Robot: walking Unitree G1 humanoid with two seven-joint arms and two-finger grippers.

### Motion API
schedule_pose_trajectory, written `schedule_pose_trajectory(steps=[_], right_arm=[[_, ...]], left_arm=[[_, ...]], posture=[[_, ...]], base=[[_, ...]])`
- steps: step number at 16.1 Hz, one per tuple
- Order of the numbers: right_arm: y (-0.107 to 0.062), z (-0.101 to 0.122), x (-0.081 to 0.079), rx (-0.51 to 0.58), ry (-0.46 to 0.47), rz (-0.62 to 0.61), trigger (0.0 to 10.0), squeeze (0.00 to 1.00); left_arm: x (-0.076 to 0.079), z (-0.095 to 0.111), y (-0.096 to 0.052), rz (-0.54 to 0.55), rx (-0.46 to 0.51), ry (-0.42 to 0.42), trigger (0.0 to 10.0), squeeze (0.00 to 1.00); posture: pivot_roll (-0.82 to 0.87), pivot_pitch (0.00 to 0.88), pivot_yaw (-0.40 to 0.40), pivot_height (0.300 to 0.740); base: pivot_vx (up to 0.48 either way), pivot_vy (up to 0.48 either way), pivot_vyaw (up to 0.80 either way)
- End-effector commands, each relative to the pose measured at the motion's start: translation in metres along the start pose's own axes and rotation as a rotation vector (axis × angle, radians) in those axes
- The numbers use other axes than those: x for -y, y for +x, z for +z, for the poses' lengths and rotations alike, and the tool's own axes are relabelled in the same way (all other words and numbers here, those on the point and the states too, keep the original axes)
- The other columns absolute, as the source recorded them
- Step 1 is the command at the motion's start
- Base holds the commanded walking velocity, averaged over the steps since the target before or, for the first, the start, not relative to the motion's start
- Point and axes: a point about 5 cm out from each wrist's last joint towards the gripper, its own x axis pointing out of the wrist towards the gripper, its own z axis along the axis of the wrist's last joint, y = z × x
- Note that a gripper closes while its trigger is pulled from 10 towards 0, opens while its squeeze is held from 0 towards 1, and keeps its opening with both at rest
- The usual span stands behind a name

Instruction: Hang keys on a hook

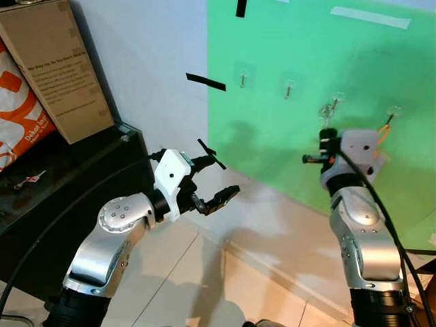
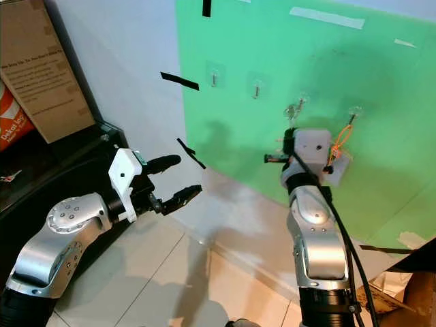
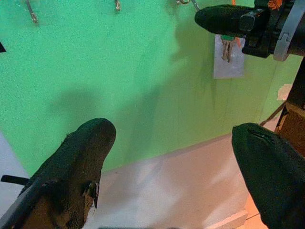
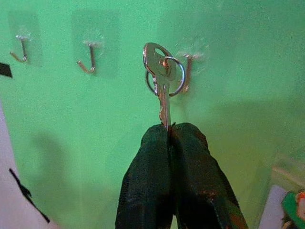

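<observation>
The right gripper (image 4: 169,131) is raised to the green wall panel (image 1: 306,48), its two black fingers pinched together on the blade of a silver key (image 4: 162,76) that points bow-up. The key's split ring (image 4: 172,76) sits right at the third hook (image 4: 187,71) in a row of clear adhesive hooks; it overlaps the hook's metal prong, though whether it is actually looped over it is hard to tell. Two bare hooks (image 4: 88,59) stand further along the row toward the grey wall. An orange key set (image 2: 340,139) dangles from the fourth hook (image 2: 354,114), just beside the right wrist. The left gripper (image 1: 214,180) hovers away from the wall, fingers spread wide and holding nothing. A cardboard box (image 1: 58,68) rests on a dark cabinet (image 1: 68,184).
</observation>
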Motion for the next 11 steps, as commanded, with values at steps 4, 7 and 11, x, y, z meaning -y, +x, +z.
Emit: schedule_pose_trajectory(steps=[4,7,11], right_arm=[[0.003,0.007,0.002,0.04,0.016,-0.006,10.0,0.0],[0.008,0.01,-0.002,0.054,0.02,0.005,10.0,0.0],[0.016,0.013,-0.002,0.068,0.019,0.002,10.0,0.0]], left_arm=[[0.003,0.004,-0.001,-0.023,0.003,0.023,10.0,0.0],[0.002,0.004,-0.001,-0.024,0.001,0.026,10.0,0.0],[0.002,0.004,-0.002,-0.026,-0.001,0.027,10.0,0.0]], posture=[[-0.08,0.0,-0.001,0.74],[-0.08,0.0,0.0,0.74],[-0.08,0.0,0.001,0.74]], base=[[0.0,0.0,0.0],[0.0,0.0,0.0],[0.0,0.0,0.0]])
